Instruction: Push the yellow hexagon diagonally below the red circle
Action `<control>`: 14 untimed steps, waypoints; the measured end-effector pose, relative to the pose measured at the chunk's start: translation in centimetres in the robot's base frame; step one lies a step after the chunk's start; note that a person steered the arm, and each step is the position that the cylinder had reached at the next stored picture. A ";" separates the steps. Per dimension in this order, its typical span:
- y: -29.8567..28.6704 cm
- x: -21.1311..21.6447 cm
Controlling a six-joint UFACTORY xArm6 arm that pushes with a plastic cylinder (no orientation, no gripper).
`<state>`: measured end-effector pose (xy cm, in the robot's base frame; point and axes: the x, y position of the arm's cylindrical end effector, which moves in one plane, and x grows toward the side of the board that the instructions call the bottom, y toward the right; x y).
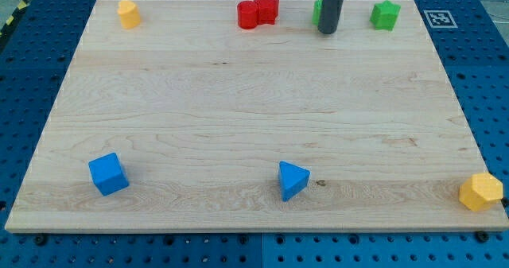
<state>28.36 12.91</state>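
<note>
The yellow hexagon (481, 192) sits at the board's bottom right corner, close to the edge. The red circle (249, 15) lies at the top centre, touching a red star (268, 8) on its right. My tip (327, 32) rests on the board near the top edge, to the right of the red star and far from the yellow hexagon. The rod hides most of a green block (317, 11) just behind it.
A green star-like block (386, 15) lies at the top right. A second small yellow block (128, 13) sits at the top left. A blue cube (107, 174) is at the bottom left and a blue triangle (293, 180) at the bottom centre.
</note>
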 end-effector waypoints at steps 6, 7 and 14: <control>21.6 15.0; 21.6 15.7; -7.6 19.9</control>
<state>48.27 5.34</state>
